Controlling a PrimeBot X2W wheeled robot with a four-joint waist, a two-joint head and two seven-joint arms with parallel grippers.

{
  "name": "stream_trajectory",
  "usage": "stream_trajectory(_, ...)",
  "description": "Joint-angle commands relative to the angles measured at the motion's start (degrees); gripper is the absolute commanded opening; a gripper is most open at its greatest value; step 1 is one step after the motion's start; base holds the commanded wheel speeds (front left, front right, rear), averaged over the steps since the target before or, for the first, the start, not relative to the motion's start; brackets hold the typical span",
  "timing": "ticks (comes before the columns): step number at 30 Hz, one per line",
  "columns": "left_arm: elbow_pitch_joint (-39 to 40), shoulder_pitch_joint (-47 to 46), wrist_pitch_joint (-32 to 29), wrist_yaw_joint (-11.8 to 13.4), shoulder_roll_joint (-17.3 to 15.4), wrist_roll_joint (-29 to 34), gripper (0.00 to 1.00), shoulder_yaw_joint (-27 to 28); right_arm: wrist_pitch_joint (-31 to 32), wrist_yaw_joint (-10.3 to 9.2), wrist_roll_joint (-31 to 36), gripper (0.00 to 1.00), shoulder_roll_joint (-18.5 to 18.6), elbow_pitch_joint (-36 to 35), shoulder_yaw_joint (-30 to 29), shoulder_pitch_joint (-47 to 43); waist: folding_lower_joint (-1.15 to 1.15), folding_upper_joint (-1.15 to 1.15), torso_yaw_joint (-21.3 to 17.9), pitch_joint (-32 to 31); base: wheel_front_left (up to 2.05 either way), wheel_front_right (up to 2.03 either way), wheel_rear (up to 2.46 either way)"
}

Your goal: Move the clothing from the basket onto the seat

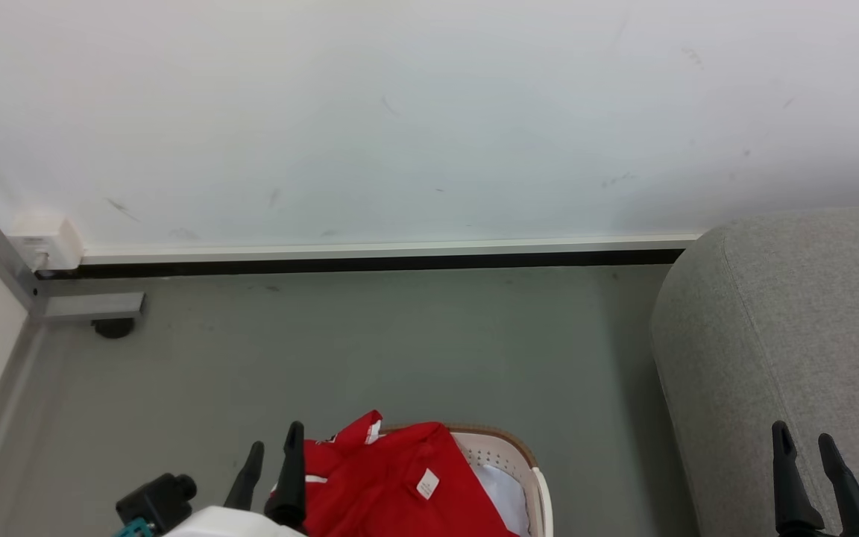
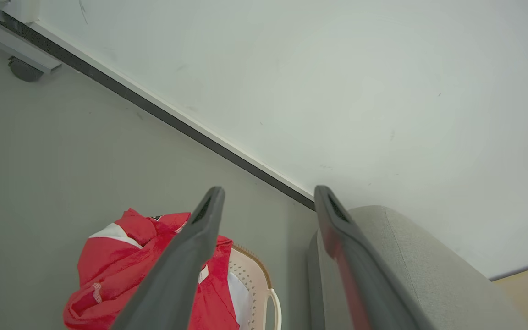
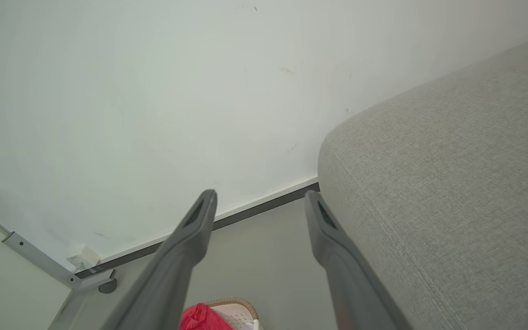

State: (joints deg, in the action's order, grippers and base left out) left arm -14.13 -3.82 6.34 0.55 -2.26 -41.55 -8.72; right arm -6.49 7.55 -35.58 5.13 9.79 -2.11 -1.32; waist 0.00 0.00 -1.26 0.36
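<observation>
Low in head view: clothing (image 1: 392, 477) heaped in basket (image 1: 508, 447), red, bulging above the brown rim and draped over the basket's left side. Small white label (image 1: 426, 483) facing up, white striped trim at the top fold. Inside the basket on the right, a pale cloth (image 1: 504, 496). Basket standing on grey floor (image 1: 400, 350), short of the white wall (image 1: 400, 112), with bare floor between it and seat (image 1: 795, 321) to the right.

Left pincer (image 1: 276, 436) just left of the clothing, fingers apart and holding nothing. Inner finger close against the red fabric in head view; contact impossible to tell. In left wrist view, same fingers spread wide, one crossing the red heap, the other crossing the seat's rounded end.

Right pincer (image 1: 802, 432) at lower right, in front of the seat's grey fabric, fingers apart, empty. In right wrist view, wide gap between them, wall and floor showing through it, seat on the right, a bit of red clothing and basket rim at the bottom edge.
</observation>
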Motion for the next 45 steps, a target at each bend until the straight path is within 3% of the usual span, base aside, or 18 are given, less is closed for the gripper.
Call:
stream_trajectory(1,0.7,-1.1,0.7,0.2,-0.5,2.4,1.00,-0.3,-0.6,-0.06,1.8,1.00,0.6,-1.0,-0.1,-0.1,0.00,0.00,0.0,0.0,0.00,0.00,0.00)
stream_trajectory(28,0.1,0.2,4.6,1.8,-0.7,21.9,1.00,-2.7,-4.5,-0.08,18.3,1.00,1.0,-2.2,0.1,-2.0,0.00,0.00,-0.4,-0.2,0.00,0.00,0.00)
stream_trajectory(45,-1.3,0.7,6.7,2.6,-0.8,30.6,1.00,-4.2,-6.6,-0.10,22.6,1.00,0.7,-1.1,0.5,-3.1,0.00,0.00,-0.7,-0.2,0.00,0.00,0.00)
